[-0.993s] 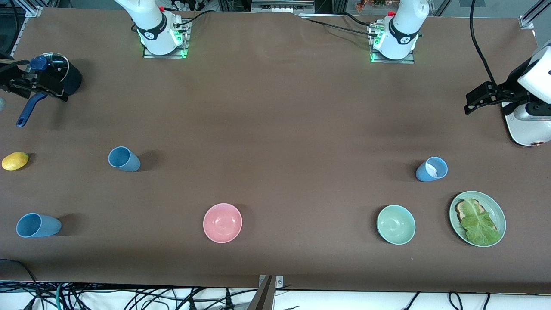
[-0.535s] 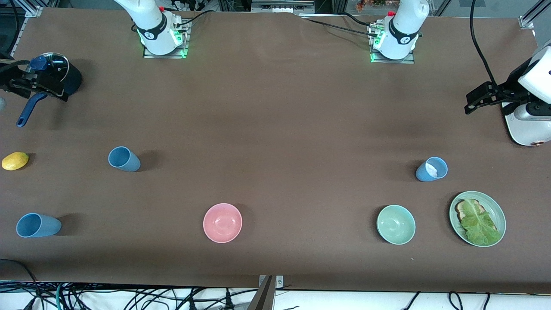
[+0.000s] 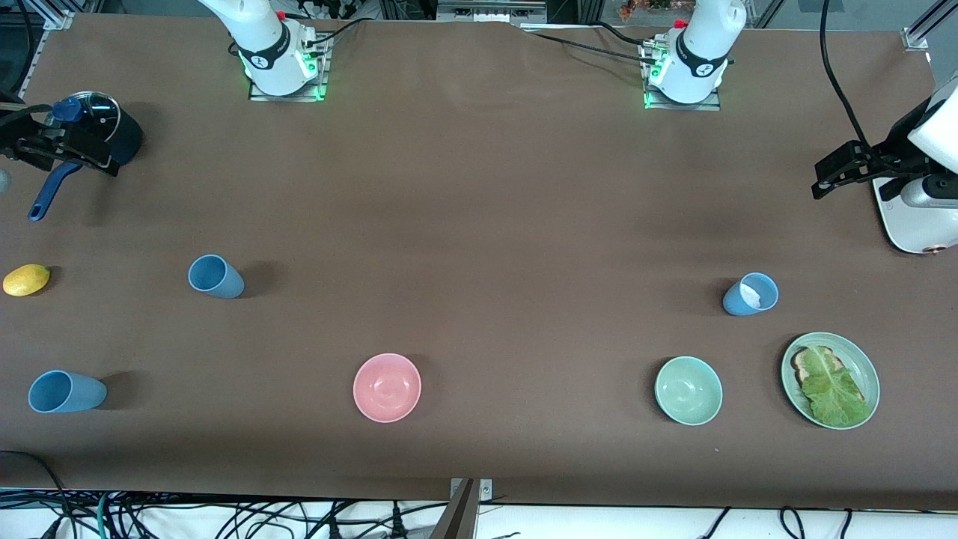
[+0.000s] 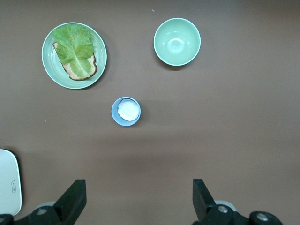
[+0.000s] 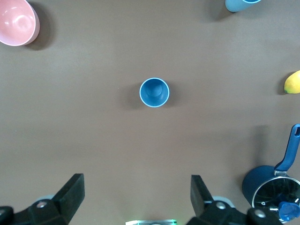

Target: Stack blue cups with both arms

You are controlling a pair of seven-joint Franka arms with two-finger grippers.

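Three light-blue cups stand upright on the brown table. One cup (image 3: pixel 215 276) is toward the right arm's end. A second cup (image 3: pixel 66 391) is nearer the camera by that end's edge. A third cup (image 3: pixel 751 294), white inside, is toward the left arm's end. My right gripper (image 3: pixel 56 144) hangs open and empty, high up at its end. Its wrist view shows its open gripper (image 5: pixel 136 194) apart from the first cup (image 5: pixel 154 92). My left gripper (image 3: pixel 842 171) hangs open and empty, high up. Its wrist view shows its open gripper (image 4: pixel 138 197) apart from the white-filled cup (image 4: pixel 126 111).
A navy saucepan (image 3: pixel 105 131) with a glass lid and a lemon (image 3: pixel 26 279) lie at the right arm's end. A pink bowl (image 3: pixel 387 387), a green bowl (image 3: pixel 688 390) and a green plate (image 3: pixel 861 359) with toast and lettuce lie nearer the camera. A white device (image 3: pixel 913 221) sits at the left arm's end.
My left gripper has barely moved. The right gripper and the cups have not moved.
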